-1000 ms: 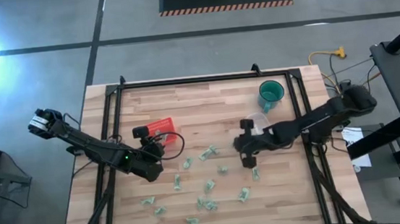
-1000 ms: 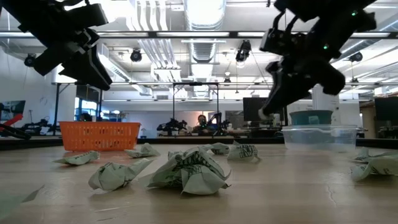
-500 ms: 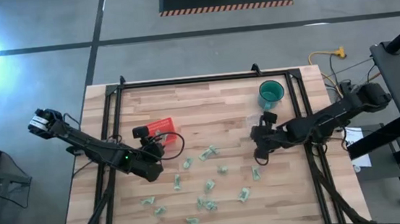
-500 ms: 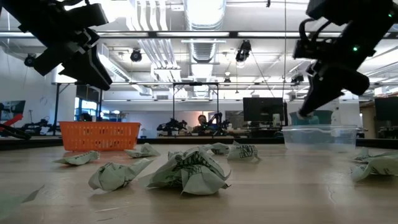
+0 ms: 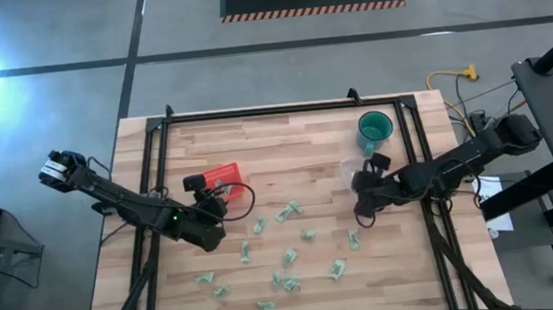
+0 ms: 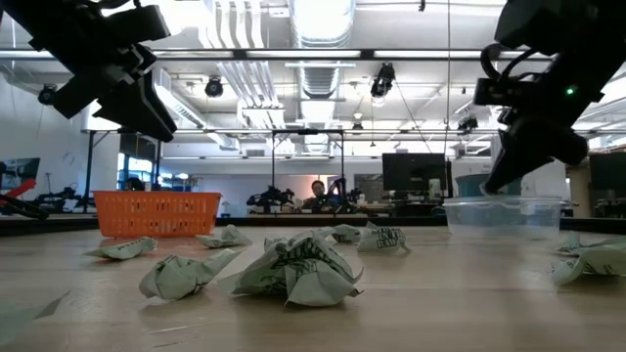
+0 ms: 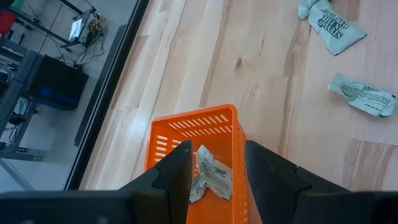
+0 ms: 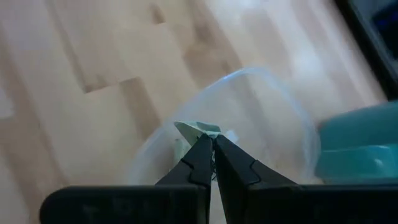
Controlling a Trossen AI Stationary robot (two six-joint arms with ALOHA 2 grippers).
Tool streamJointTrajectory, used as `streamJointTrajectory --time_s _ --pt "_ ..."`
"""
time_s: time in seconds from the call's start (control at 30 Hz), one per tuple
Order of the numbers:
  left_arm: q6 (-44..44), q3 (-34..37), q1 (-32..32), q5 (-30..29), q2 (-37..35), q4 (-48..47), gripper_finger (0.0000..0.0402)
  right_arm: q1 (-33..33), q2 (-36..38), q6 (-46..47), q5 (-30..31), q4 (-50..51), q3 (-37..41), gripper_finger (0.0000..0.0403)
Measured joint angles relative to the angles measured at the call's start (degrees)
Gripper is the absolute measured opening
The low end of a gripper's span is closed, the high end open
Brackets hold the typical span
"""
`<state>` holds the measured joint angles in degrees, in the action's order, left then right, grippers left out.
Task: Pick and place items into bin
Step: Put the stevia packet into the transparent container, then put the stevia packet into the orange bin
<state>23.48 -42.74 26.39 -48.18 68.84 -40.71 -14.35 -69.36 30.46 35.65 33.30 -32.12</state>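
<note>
Right hand [image 8: 213,163] over clear (round) tub [image 8: 292,118]

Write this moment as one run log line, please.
right pincer: shut on wrapper, above clear tub | left pincer: open, over orange basket | loose wrappers on table

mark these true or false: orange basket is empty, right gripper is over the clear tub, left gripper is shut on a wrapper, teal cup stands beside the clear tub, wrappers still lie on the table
1. The orange basket is empty. False: crumpled wrappers lie in it.
2. The right gripper is above the clear tub. True.
3. The left gripper is shut on a wrapper. False: its fingers stand apart above the basket, holding nothing.
4. The teal cup stands beside the clear tub. True.
5. Wrappers lie loose on the table. True.
</note>
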Motion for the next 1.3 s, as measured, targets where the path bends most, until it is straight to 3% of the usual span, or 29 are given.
streamJointTrajectory --time_s 0.13,0.4,0.6,0.77,0.97,1.3 --pt "0.1 0.0 0.0 0.0 0.2 0.0 0.013 0.0 0.0 3.8 1.8 2.7 0.0 0.0022" --pt "0.1 0.0 0.0 0.3 0.5 0.6 0.013 0.0 0.0 7.1 1.9 5.7 0.1 0.0089" --pt "-1.8 0.1 0.0 11.7 0.7 8.5 0.013 0.0 0.0 4.4 2.1 5.4 -1.5 0.0118" --pt "-7.4 0.9 0.0 18.6 2.6 16.9 0.013 0.0 0.0 3.6 2.0 5.0 -3.1 0.0123" --pt "-9.4 0.9 -0.5 18.9 7.2 21.6 0.013 -1.2 0.0 0.8 1.9 2.5 -3.3 0.0113" --pt "-4.4 -1.3 -5.3 19.7 14.0 24.8 0.013 -2.4 0.0 -7.2 1.7 -7.0 -3.3 0.0102"
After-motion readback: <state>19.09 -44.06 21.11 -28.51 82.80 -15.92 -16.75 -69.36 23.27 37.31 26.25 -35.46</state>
